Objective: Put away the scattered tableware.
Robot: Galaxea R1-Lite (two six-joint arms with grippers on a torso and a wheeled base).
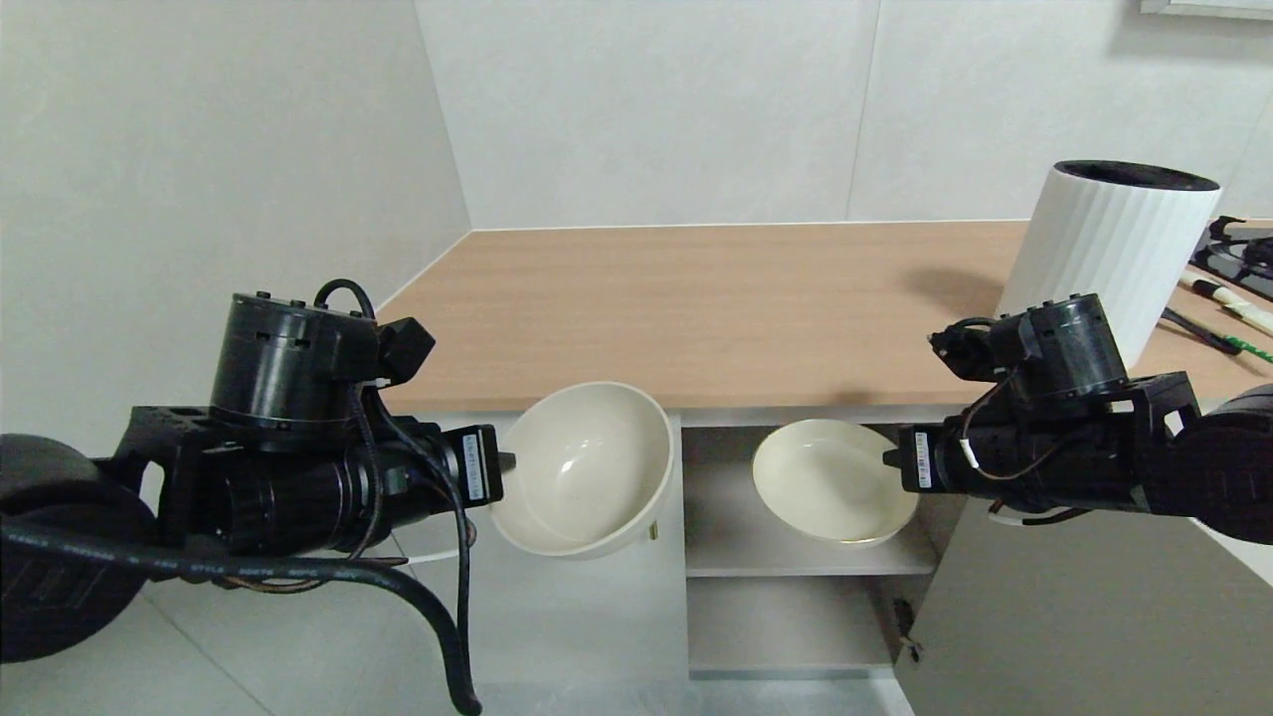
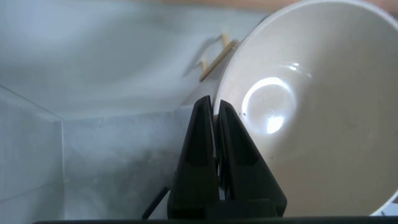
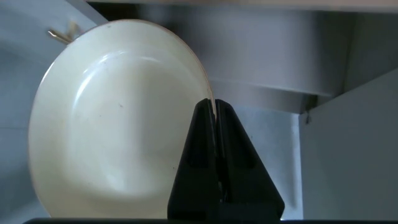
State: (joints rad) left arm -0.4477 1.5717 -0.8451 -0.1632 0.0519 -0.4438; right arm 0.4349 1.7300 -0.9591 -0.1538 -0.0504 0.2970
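Note:
My left gripper (image 1: 504,463) is shut on the rim of a deep cream bowl (image 1: 585,467), held tilted in front of the cabinet below the counter edge. In the left wrist view the fingers (image 2: 214,112) pinch the bowl (image 2: 311,106) at its rim. My right gripper (image 1: 892,459) is shut on the rim of a shallow cream plate (image 1: 830,481), held in front of the open cabinet's shelf (image 1: 736,547). The right wrist view has its fingers (image 3: 213,112) clamping the plate (image 3: 118,118) edge.
A wooden counter (image 1: 716,298) runs across above the cabinet. A tall white ribbed canister (image 1: 1114,249) stands at its right, with utensils (image 1: 1228,308) and a stove edge beyond. The cabinet door (image 1: 1054,617) hangs open at lower right; a closed door with a gold handle (image 1: 653,532) is behind the bowl.

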